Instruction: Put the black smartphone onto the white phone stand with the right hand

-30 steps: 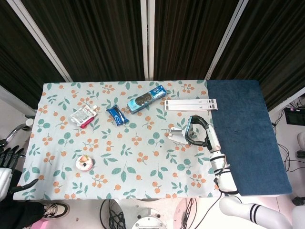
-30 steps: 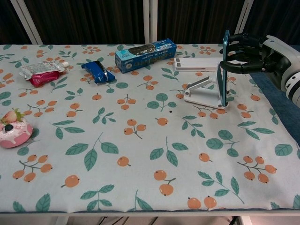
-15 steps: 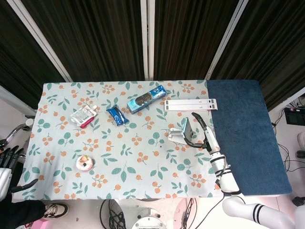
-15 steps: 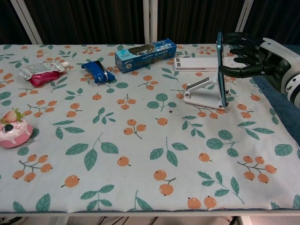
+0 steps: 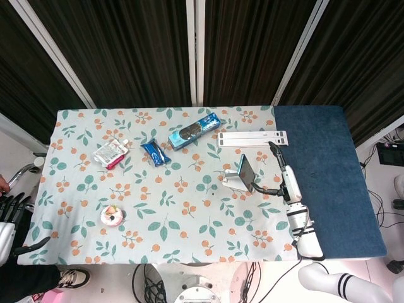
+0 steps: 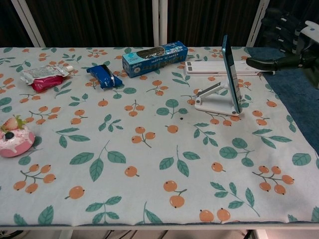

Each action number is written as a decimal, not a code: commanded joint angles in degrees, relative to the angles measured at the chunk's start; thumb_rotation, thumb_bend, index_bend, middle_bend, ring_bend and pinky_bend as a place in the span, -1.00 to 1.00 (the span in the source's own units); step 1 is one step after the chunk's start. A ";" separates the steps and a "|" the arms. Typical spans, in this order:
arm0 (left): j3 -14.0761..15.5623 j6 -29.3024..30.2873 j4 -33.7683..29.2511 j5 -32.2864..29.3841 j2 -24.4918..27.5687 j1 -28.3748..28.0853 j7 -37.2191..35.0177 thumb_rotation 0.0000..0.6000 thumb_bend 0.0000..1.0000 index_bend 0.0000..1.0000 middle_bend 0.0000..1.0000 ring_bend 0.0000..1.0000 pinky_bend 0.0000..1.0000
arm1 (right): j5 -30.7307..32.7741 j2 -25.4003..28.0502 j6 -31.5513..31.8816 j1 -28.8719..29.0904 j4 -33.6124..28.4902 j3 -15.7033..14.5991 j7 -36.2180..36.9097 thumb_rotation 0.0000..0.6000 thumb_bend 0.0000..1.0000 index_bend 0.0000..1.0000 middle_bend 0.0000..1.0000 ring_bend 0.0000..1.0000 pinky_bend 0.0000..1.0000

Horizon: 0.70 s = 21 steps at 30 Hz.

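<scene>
On a table draped in a cloth printed with oranges and leaves [image 6: 149, 164], the black smartphone [image 6: 230, 74] is seen propped nearly upright on the white phone stand [image 6: 214, 99], its thin slab leaning back against the stand's angled arm. A dark blue mat [image 5: 328, 170] covers the right end of the table. The right hand [image 6: 291, 45], dark-fingered with a white wrist shell, is held above that mat just right of the phone, fingers spread and holding nothing; one finger [image 6: 264, 62] is stretched toward the phone without touching it.

Farther left, a blue rectangular carton [image 6: 155, 58], a glossy blue wrapper [image 6: 102, 75], a crinkled silver-and-pink pouch [image 6: 44, 77] and a pink-iced round cake [image 6: 14, 139] topped with a strawberry are laid out. A flat white slatted strip [image 6: 209, 67] lies behind the stand.

Only the head view takes in the left hand [image 5: 11, 214], at the near left corner off the table's edge, fingers apart and empty. The phone's narrow edge and lean are shown best in the chest view.
</scene>
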 commanded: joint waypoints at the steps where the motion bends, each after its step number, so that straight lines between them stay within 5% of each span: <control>1: -0.05 0.17 -0.32 0.16 0.18 -0.05 0.22 -0.46 -0.98 -0.90 -0.92 -1.00 -0.75 | -6.20 2.20 9.02 -2.56 3.13 -1.57 -6.14 1.00 -0.91 -1.00 -1.00 -1.00 -1.00; 9: -0.01 0.39 -1.73 0.81 0.32 -0.27 1.70 -0.47 -0.98 -0.90 -0.92 -1.00 -0.75 | -10.86 9.72 21.27 -10.64 5.78 -6.08 -25.83 1.00 -0.92 -1.00 -1.00 -1.00 -1.00; 15: -0.15 1.15 -3.46 1.42 0.96 -0.34 3.38 -0.47 -0.98 -0.90 -0.92 -1.00 -0.75 | -8.77 13.76 23.59 -16.90 7.62 -9.21 -40.49 1.00 -0.92 -1.00 -1.00 -1.00 -1.00; 21: -0.36 1.82 -4.31 1.89 1.29 -0.42 4.22 -0.48 -0.96 -0.90 -0.92 -1.00 -0.75 | -6.76 17.04 22.63 -21.19 5.50 -12.09 -42.58 1.00 -0.90 -1.00 -1.00 -1.00 -1.00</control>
